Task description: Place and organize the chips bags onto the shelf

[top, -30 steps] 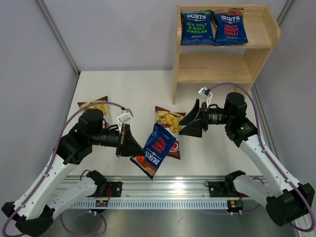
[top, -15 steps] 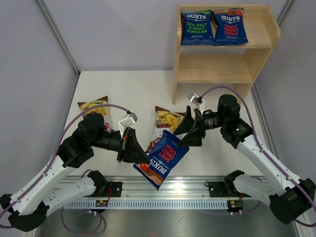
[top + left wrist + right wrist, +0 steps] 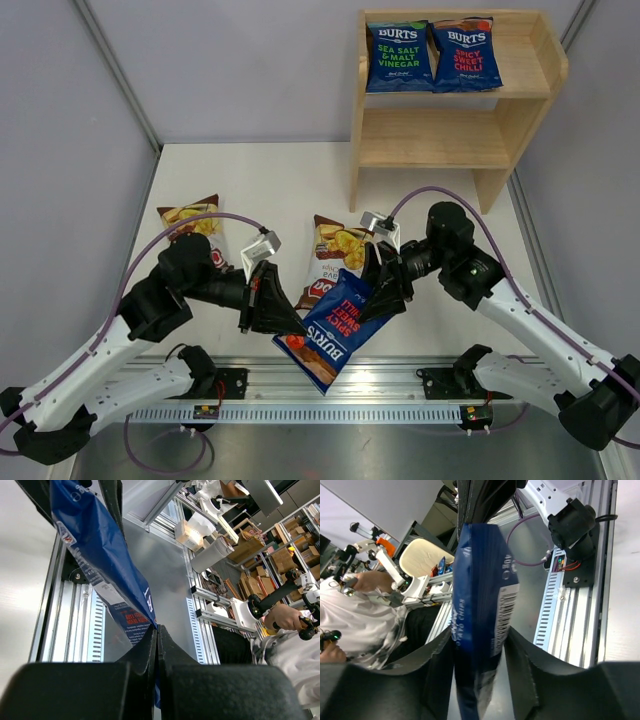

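Note:
A dark blue BURTS chips bag (image 3: 335,325) hangs tilted above the table's near edge, between both arms. My left gripper (image 3: 290,322) is shut on its lower left edge; in the left wrist view the jaws (image 3: 157,630) pinch the bag's seam (image 3: 100,555). My right gripper (image 3: 378,290) is closing on the bag's upper right end, and its fingers (image 3: 430,670) are on both sides of the bag (image 3: 482,605). Two BURTS bags (image 3: 398,55) (image 3: 465,53) stand on the upper tier of the wooden shelf (image 3: 440,150). Two brown-white bags lie on the table (image 3: 338,248) (image 3: 192,216).
The shelf stands at the back right against the wall, its lower tier bare. An aluminium rail (image 3: 330,385) with the arm bases runs along the near edge. Grey walls close in the left and right sides.
My left gripper has carried the blue bag down and right towards the near edge. My right arm moved towards the near edge, and its wide open jaws began to close on the bag.

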Available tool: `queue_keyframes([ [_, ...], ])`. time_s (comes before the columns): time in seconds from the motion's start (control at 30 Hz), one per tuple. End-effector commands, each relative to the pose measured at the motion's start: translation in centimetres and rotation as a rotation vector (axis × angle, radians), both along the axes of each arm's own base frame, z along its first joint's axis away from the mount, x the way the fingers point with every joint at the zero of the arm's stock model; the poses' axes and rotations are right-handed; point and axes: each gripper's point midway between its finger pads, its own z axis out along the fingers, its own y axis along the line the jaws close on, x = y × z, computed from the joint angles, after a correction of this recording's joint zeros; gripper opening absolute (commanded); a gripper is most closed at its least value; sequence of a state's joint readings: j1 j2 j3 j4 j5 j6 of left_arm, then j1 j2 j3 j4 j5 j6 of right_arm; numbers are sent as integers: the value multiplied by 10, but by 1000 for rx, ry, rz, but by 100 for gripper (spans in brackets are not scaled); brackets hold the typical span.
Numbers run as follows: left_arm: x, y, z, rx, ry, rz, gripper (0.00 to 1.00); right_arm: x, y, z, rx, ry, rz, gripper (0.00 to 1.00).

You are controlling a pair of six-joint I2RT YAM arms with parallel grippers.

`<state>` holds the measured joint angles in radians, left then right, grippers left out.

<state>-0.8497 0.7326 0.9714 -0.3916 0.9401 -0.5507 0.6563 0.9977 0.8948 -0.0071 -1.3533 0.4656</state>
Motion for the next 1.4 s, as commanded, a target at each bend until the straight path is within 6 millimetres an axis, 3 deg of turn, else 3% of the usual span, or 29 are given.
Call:
queue_keyframes([
  [0.0,0,1,17,-66,-67,8,0,-4,-1,12,19,-50,11,48],
  [0.17,6,3,8,-18,-95,47,0,4,3,13,5,-77,-37,33],
  [0.27,19,8,3,44,-120,146,0,10,3,15,-6,-103,-105,20],
  [0.3,33,10,9,55,-146,238,0,17,5,14,-16,-115,-158,18],
  [0.33,38,15,2,105,-133,286,2,19,5,17,-18,-129,-189,13],
  [0.4,64,25,-5,194,-128,455,23,32,5,13,-53,-138,-285,13],
  [0.43,74,31,6,200,-141,525,46,34,4,15,-56,-147,-313,13],
  [0.47,82,37,7,222,-135,592,57,37,3,12,-76,-141,-343,13],
  [0.5,103,52,1,285,-149,732,75,48,3,10,-96,-150,-414,14],
  [0.53,114,64,11,298,-158,831,85,54,1,13,-106,-154,-456,14],
  [0.6,140,102,10,377,-188,1078,91,73,-5,9,-163,-147,-595,13],
  [0.67,152,134,11,420,-210,1251,94,85,-12,19,-180,-114,-704,13],
  [0.7,160,153,7,463,-245,1348,98,102,-19,24,-193,-112,-816,16],
  [0.73,161,160,3,483,-261,1374,99,111,-26,39,-175,-109,-894,16],
  [0.8,165,165,-26,589,-288,1376,99,131,-41,55,-160,-86,-1043,15],
  [0.83,166,164,-38,626,-287,1366,99,143,-52,77,-127,-86,-1116,14],
  [0.87,166,163,-60,682,-288,1345,99,151,-59,85,-120,-71,-1161,14],
  [0.9,167,164,-69,697,-289,1352,99,163,-63,90,-128,-60,-1198,15],
  [0.93,167,164,-76,697,-282,1358,99,173,-80,115,-93,-69,-1262,14],
  [0.97,164,168,-78,660,-284,1368,99,180,-88,126,-83,-62,-1289,15],
  [1.0,166,165,-93,662,-285,1361,99,186,-89,147,-49,-62,-1278,14],
  [1.07,164,167,-99,629,-289,1372,99,206,-112,166,-14,-25,-1359,14],
  [1.17,165,164,-102,553,-305,1372,99,227,-125,198,81,49,-1386,13],
  [1.37,161,161,-106,528,-284,1357,99,286,-199,238,308,180,-1687,16],
])
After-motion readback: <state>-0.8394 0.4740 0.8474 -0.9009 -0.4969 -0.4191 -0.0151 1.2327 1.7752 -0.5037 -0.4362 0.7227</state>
